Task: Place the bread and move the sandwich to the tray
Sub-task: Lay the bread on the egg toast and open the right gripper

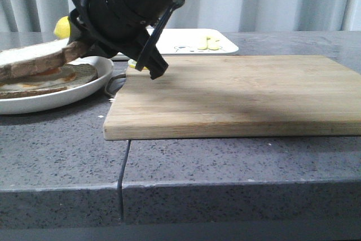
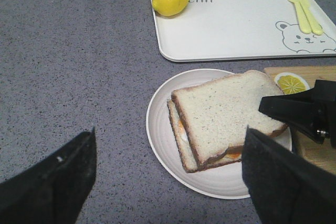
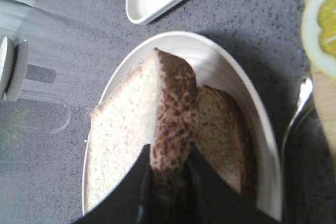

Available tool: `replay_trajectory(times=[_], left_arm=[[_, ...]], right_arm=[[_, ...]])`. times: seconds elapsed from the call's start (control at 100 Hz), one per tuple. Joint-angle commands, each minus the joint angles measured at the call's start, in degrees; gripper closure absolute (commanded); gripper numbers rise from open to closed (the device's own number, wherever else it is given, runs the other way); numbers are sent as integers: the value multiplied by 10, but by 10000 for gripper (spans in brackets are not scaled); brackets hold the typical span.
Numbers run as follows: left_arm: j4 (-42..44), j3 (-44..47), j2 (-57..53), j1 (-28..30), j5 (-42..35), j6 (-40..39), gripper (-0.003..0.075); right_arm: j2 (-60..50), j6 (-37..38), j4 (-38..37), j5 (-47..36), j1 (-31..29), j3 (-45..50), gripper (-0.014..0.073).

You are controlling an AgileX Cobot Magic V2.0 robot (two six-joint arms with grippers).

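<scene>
R gripper (image 3: 167, 179) clamped on crust edge of bread (image 2: 228, 114); slice tilted over egg slice on plate (image 2: 160, 129), sandwich (image 2: 186, 148) nearly stacked; L fingers (image 2: 50, 182) apart, empty, hovering above; tray (image 2: 231, 24) just beyond plate on bench (image 2: 68, 51); bread soft, light, tears easily; prob. grip both slices at crust, gently.

Front view: right arm (image 1: 130, 4) covered the left part of the tray (image 1: 225, 46) and ran off frame at 12 o'clock; plate (image 1: 56, 97) cut at 9 o'clock. Egg (image 2: 234, 155) mostly hidden between slices. Left wrist view: left gripper fingers (image 2: 52, 182) cut at 6 o'clock, cutting board (image 2: 315, 153) cut at 3 o'clock. Right wrist view: lemon slice (image 3: 325, 19) blurred, cut at 3 o'clock; fingertips (image 3: 147, 182) blurred, grip on the bread (image 3: 173, 114) unclear.
</scene>
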Motion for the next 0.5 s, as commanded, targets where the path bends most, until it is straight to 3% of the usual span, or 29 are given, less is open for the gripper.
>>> replay_trajectory(times=[0.0, 0.19, 0.26, 0.49], left_arm=[[-6, -19, 3, -3, -38, -1, 186], [-6, -19, 3, -3, -38, -1, 186], [-6, -19, 3, -3, -38, -1, 186], [-6, -19, 3, -3, -38, -1, 186]], right_arm=[[-29, -11, 24, 19, 2, -8, 517], [-29, -11, 24, 29, 2, -8, 232], [-29, -11, 24, 29, 2, -8, 162], [-35, -12, 24, 20, 1, -8, 143]])
